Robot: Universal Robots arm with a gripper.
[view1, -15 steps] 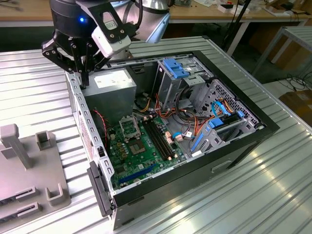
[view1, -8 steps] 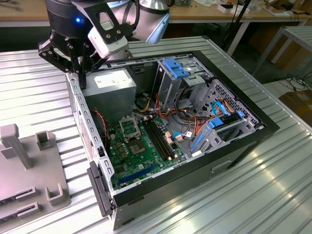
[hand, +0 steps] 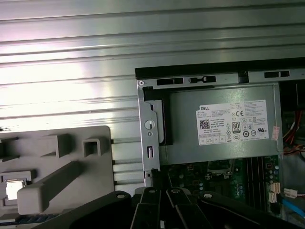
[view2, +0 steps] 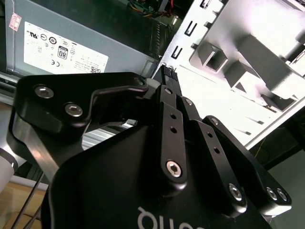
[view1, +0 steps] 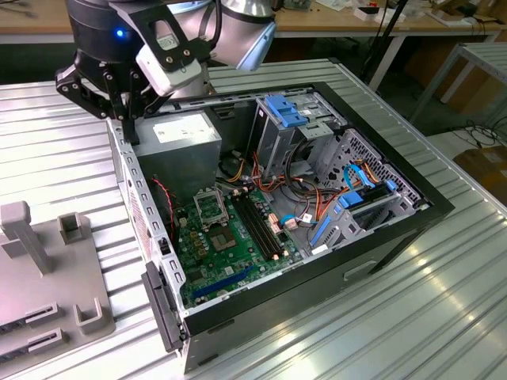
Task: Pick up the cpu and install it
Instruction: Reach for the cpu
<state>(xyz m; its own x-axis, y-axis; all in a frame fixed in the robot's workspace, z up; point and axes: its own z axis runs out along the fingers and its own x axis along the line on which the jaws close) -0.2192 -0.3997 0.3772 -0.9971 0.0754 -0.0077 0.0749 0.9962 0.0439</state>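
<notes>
Fingers (view2: 167, 109) closed, empty, above case (view1: 127, 170) corner by power supply (view1: 186, 138); cpu (hand: 13, 189) in grey holder (hand: 81, 162) on surface (view1: 412, 317) beside case (silver square). Best: open wide, centre over it, descend level, grip opposite edges.

The cpu (hand: 13, 189) is a small flat square with a bright silver-grey metal top. It lies face up and level in a shallow recess of the grey holder block (hand: 71, 143), just beside the end of a raised grey bar.
</notes>
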